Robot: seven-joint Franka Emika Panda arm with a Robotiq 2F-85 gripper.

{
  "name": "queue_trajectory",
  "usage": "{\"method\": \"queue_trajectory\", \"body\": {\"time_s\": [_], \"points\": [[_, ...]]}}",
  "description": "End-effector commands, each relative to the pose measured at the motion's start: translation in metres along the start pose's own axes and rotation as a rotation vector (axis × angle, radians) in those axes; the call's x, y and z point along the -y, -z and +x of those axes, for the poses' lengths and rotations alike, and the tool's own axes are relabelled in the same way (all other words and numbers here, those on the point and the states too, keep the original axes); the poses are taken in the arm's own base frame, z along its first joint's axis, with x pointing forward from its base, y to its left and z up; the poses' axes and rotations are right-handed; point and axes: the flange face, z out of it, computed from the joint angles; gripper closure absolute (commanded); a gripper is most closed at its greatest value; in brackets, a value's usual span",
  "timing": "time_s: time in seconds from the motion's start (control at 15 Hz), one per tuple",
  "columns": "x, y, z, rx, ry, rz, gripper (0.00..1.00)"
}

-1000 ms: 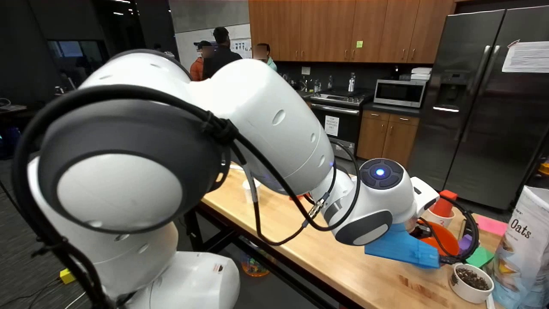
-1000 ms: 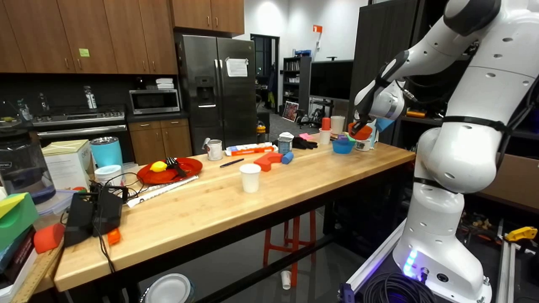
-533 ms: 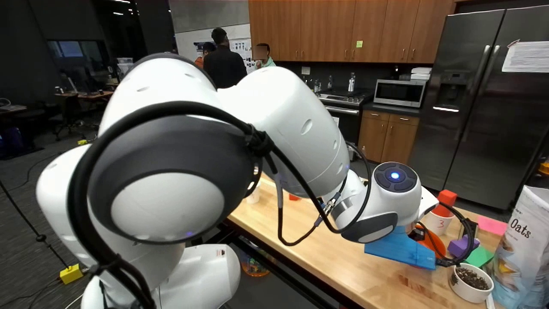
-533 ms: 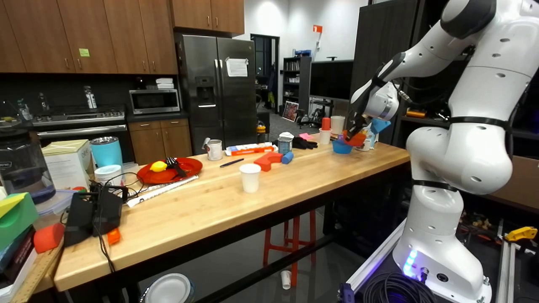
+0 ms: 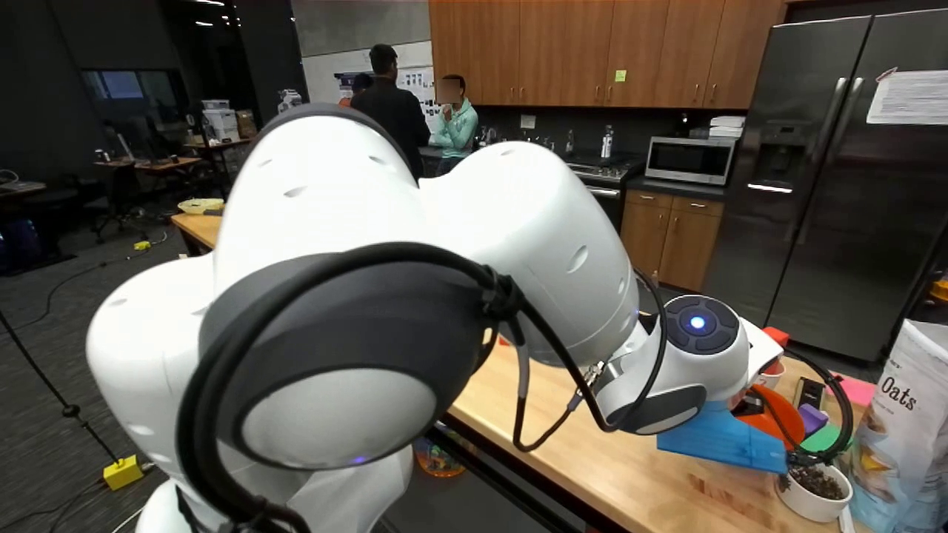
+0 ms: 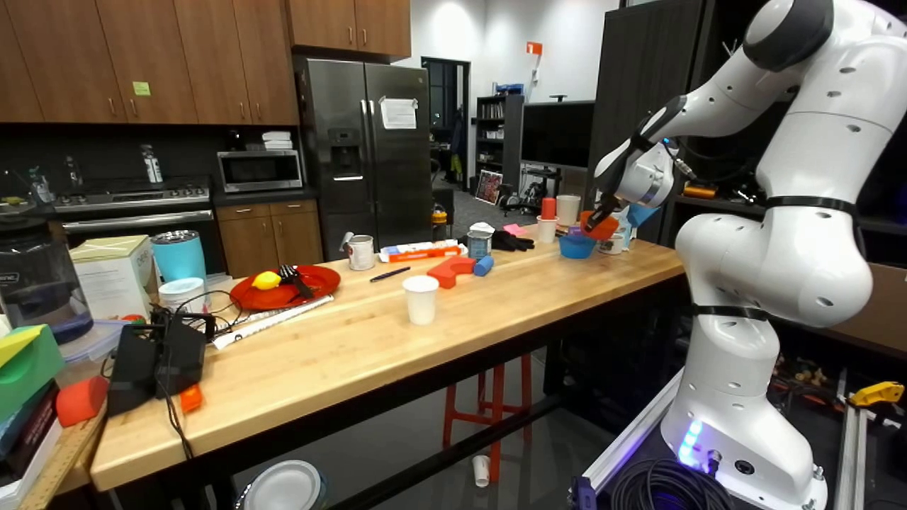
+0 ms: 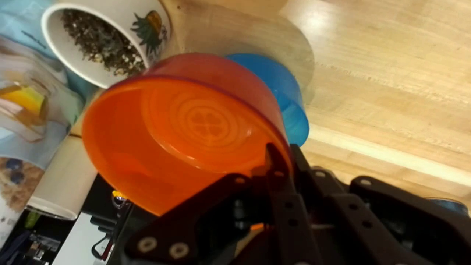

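An orange bowl [image 7: 206, 125] fills the middle of the wrist view, tipped so that its inside faces the camera; nothing lies in it. My gripper [image 7: 283, 152] is shut on its wall, one finger inside and one outside. A blue bowl [image 7: 281, 86] on the wooden table is partly hidden behind it; whether the two touch, I cannot tell. Close by stands a white pot [image 7: 138, 13] with a pineapple picture and dark grainy contents. In both exterior views the orange bowl [image 6: 601, 225] [image 5: 785, 422] hangs above the table's far end, near the white pot [image 5: 811, 507].
An Oats bag [image 5: 892, 437] stands beside the white pot. Purple [image 5: 812, 419] and green [image 5: 822, 438] pieces lie near the hand, with a red cup [image 6: 548, 208] in a white cup [image 6: 546, 230] behind. A white cup [image 6: 421, 301] and red plate [image 6: 326, 278] are further along.
In an exterior view my elbow has swung right and down, and the hand has shifted right with the orange bowl. The bowl dipped, then rose slightly. The grip has stayed shut.
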Motion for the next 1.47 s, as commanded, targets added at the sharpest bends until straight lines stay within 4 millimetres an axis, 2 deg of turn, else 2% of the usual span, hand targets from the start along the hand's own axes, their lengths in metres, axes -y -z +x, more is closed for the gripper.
{"method": "queue_trajectory", "body": {"time_s": [0.0,0.53,0.6,0.73,0.8,0.87,1.0,1.4], "points": [[-0.005,-0.006,0.010,-0.080,0.074,-0.013,0.98],[0.019,-0.035,0.014,-0.268,0.231,0.005,0.98],[0.022,-0.038,0.013,-0.287,0.236,0.011,0.87],[0.024,-0.045,0.009,-0.317,0.239,0.021,0.91],[0.025,-0.046,0.007,-0.327,0.236,0.025,0.97],[0.025,-0.048,0.005,-0.329,0.229,0.031,0.64],[0.022,-0.050,0.000,-0.332,0.218,0.037,0.65],[0.019,-0.051,-0.001,-0.322,0.195,0.040,0.28]]}}
